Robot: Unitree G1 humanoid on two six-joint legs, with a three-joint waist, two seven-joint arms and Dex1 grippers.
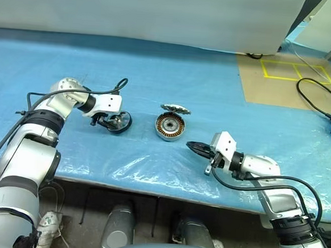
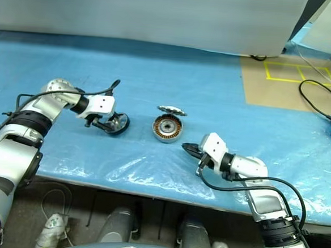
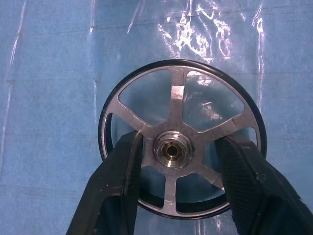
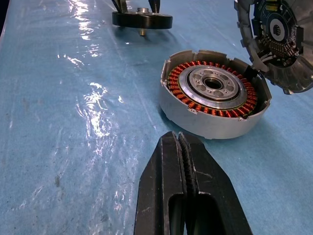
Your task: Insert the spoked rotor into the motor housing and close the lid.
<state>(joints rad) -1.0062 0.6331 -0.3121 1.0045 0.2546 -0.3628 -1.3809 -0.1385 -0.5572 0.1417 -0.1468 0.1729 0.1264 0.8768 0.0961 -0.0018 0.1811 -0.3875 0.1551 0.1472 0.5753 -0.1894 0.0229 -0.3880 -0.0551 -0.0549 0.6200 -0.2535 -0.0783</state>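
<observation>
1. Head views: on the blue plastic-covered tabletop (image 1: 214, 82) the motor housing (image 1: 170, 126) lies near the middle, its copper windings facing up. The lid (image 1: 175, 109), a jagged-edged disc, leans tilted against the housing's far rim. To the robot's left, well apart from the housing, the left gripper (image 1: 111, 122) pinches the spoked rotor (image 1: 120, 121), a dark-rimmed wheel held tilted just over the tabletop. The right gripper (image 1: 191, 145) hovers near the housing on the robot's right, tips pointing toward it but not touching it.
2. Left wrist view: the two black fingers (image 3: 122, 186) reach into the rotor's spoke gaps on either side of its central hub, clasping it there. Blue sheet shows through the open spokes.
3. Right wrist view: the right gripper's fingers are pressed together, holding nothing. Beyond them sits the housing with the lid propped on its edge, and farther off the rotor.
</observation>
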